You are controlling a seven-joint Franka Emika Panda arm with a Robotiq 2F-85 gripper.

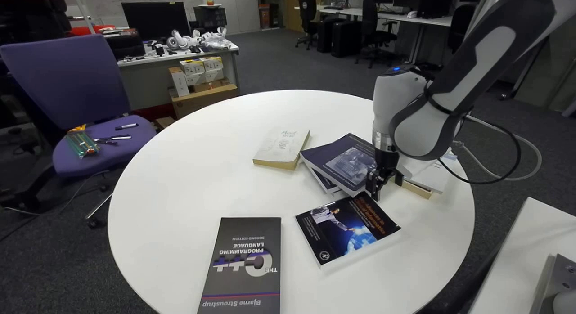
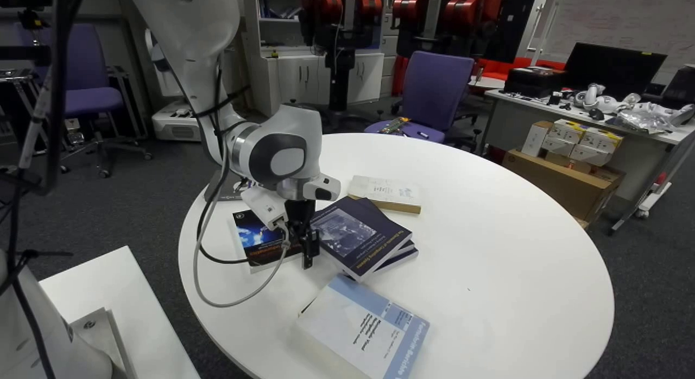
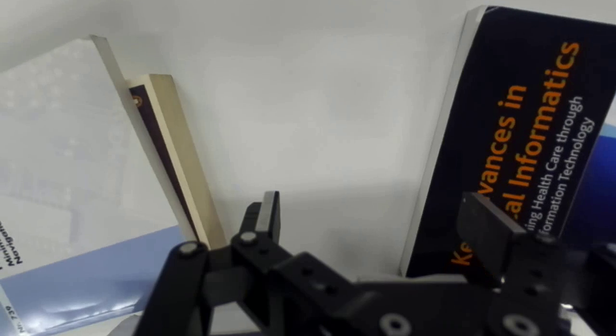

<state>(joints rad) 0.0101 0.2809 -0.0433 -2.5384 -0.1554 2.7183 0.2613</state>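
Black gripper [image 3: 370, 201]: is hanging low over the white tabletop [image 1: 193, 179], fingers standing parted and released, one overlapping the informatics book [image 1: 346, 228] in the wrist view.
Informatics book: is lying flat, inward from the tabletop's edge.
C++ book [image 1: 245, 266]: is lying by that edge.
Dark-blue stack [image 2: 362, 238]: is resting nearer the tabletop's middle.
Blue-and-white book [image 2: 369, 330]: is lying near the edge, partly covering a cream-edged book [image 3: 179, 143].

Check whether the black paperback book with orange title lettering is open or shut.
Shut: in an exterior view, the black paperback book lies flat with its front cover uppermost over white page edges.
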